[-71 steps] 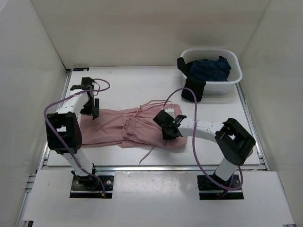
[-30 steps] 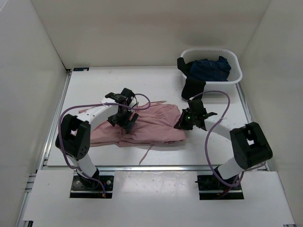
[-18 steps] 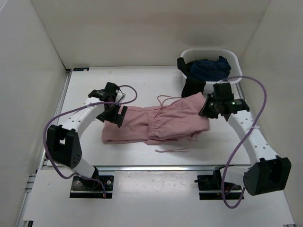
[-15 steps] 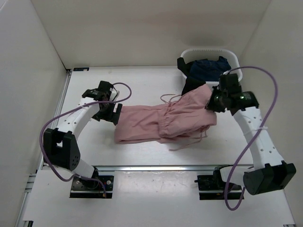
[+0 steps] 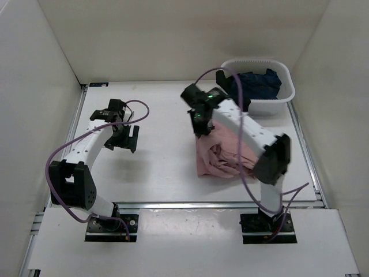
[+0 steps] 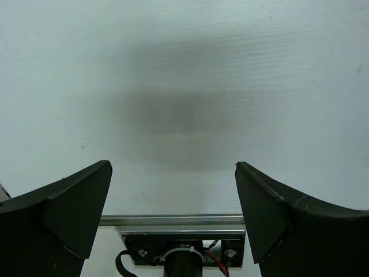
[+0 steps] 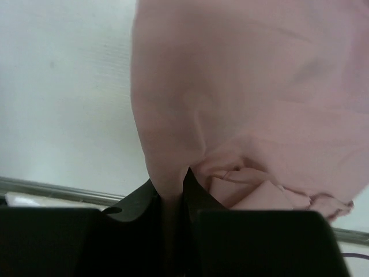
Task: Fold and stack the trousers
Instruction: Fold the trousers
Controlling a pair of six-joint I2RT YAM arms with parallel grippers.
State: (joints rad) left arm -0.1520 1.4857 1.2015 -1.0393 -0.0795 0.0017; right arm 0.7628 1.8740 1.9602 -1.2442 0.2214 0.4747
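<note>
Trousers (image 5: 214, 157) lie in a loose pink heap on the worktop (image 5: 161, 115), a little toward 4 o'clock from its middle, with folds and creases running every way. As I judge it, the folding is far from done. No flat, squared shape shows, the layers are bunched rather than laid edge to edge, and nothing has been stacked anywhere. The cloth needs spreading out again before any clean fold can be made.

The right claw (image 5: 200, 128) sits at the heap's 11 o'clock corner, its arm reaching across over the fabric. From its wrist view the right claw (image 7: 172, 186) is pinched tight on a fold of the trousers (image 7: 248, 104), with the pink cloth rising from between the fingers and the rest crumpled just beyond at 1 o'clock.

The left claw (image 5: 128, 138) hangs over bare worktop out at 9 o'clock, well apart from the heap. Its wrist view shows the left claw (image 6: 173, 193) spread wide with nothing between the fingers.

A white basket (image 5: 286, 92) stands at 1 o'clock, holding a navy garment (image 5: 256, 81).
</note>
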